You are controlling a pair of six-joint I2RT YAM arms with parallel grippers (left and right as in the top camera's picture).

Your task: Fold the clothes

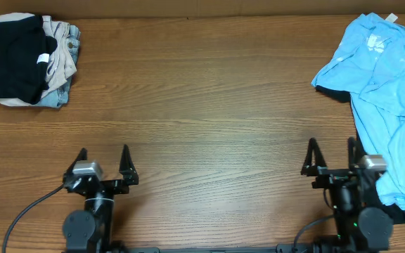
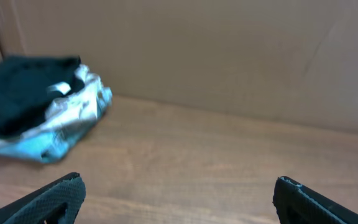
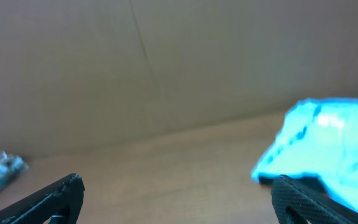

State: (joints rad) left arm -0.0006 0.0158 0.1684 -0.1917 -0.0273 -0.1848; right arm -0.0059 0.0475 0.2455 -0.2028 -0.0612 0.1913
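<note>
A light blue T-shirt (image 1: pixel 382 91) lies crumpled along the table's right edge, white tag at its far end; it also shows in the right wrist view (image 3: pixel 328 143). A folded pile with a black shirt (image 1: pixel 13 56) on top sits at the far left corner, and shows in the left wrist view (image 2: pixel 17 99). My left gripper (image 1: pixel 104 163) is open and empty near the front edge, as its wrist view shows (image 2: pixel 176 196). My right gripper (image 1: pixel 332 156) is open and empty just left of the blue shirt's lower part, fingers apart in its wrist view (image 3: pixel 176 193).
Beige and pale denim garments (image 1: pixel 62 53) lie under the black shirt in the folded pile. A brown cardboard wall (image 2: pixel 229 50) stands behind the wooden table (image 1: pixel 202 105). A dark garment edge (image 1: pixel 399 211) peeks from under the blue shirt at the front right.
</note>
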